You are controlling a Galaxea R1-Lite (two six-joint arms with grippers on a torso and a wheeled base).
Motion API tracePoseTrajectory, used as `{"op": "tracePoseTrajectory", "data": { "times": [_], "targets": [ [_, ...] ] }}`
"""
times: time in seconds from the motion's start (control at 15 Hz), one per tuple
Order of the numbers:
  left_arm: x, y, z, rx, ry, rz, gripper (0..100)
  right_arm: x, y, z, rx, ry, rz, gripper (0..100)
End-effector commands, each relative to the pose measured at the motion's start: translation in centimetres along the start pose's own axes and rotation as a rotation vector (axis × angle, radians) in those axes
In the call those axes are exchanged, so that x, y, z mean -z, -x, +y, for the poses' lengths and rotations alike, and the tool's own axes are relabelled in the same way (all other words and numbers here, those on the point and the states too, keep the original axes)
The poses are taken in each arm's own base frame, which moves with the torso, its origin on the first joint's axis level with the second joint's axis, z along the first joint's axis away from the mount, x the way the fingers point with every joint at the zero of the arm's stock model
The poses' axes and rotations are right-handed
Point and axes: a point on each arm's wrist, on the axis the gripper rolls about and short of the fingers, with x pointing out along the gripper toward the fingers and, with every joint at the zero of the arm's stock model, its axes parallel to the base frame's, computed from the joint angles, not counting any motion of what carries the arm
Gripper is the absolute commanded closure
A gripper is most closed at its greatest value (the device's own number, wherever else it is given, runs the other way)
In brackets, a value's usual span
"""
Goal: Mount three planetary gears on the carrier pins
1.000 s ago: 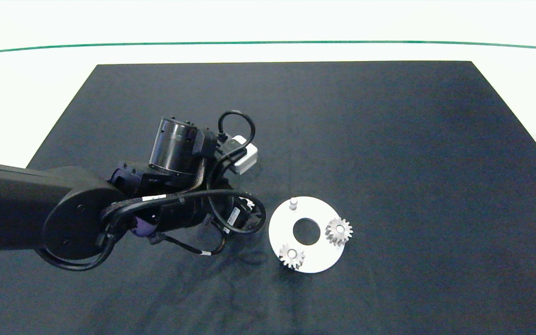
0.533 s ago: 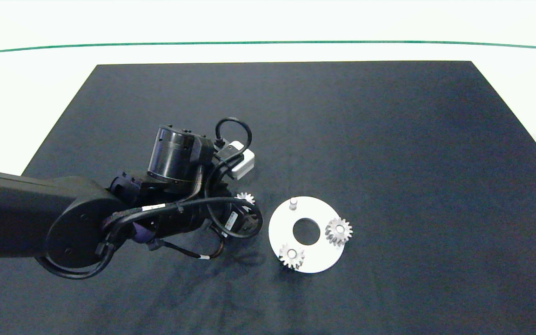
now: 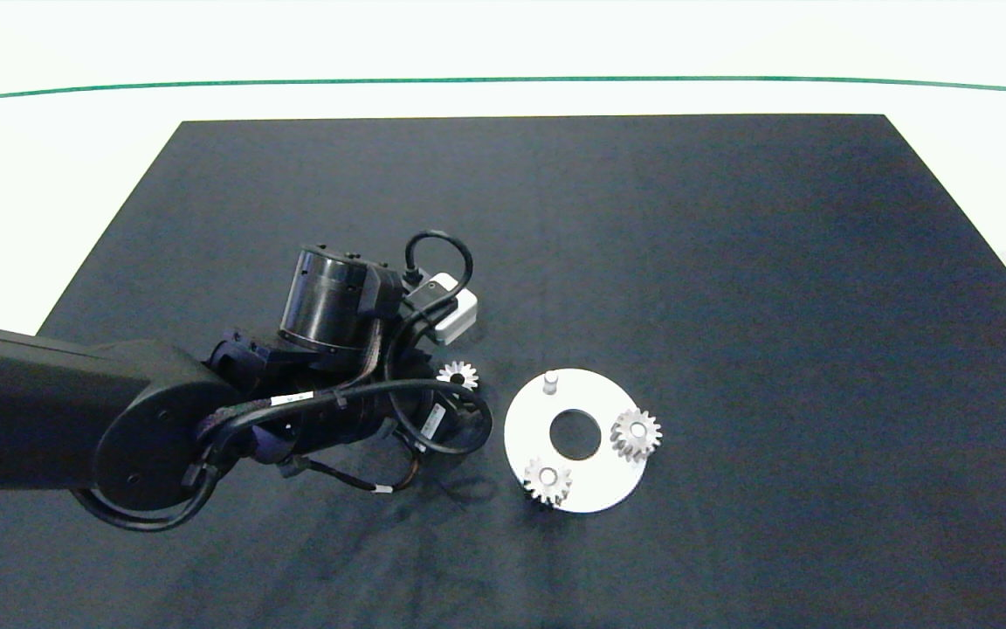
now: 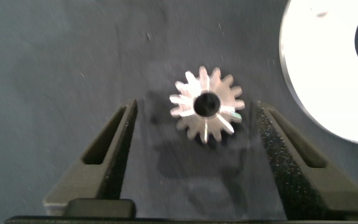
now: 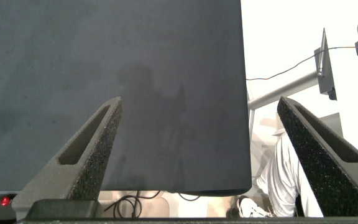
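We see the left gripper (image 4: 194, 134) with jaws wide around a loose planetary gear (image 4: 206, 104) on the black mat (image 3: 730, 262), left of the white carrier disc (image 3: 595, 485).

Shiny metal gear (image 4: 206, 104) lies on matt black cloth (image 3: 730, 262) beside a smooth white plastic disc (image 3: 575, 497).

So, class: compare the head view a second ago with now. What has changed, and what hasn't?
The left arm shifted slightly toward the front, uncovering the loose gear on the mat; the left gripper is open around it. The disc, its two mounted gears and the bare pin stayed put.
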Motion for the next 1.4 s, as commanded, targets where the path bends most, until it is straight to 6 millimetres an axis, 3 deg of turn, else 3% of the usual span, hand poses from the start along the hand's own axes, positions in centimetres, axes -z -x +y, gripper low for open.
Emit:
{"op": "tracePoseTrajectory", "data": {
  "times": [0.07,1.4],
  "targets": [
    [0.21,-0.79,-0.15,-0.001,-0.003,-0.01,33,0.03,-0.02,0.01,0.0,0.005,0.005,0],
    [0.73,-1.03,-0.09,-0.009,-0.006,-0.01,73,0.05,-0.05,0.03,0.0,0.005,0.007,0]
  ]
}}
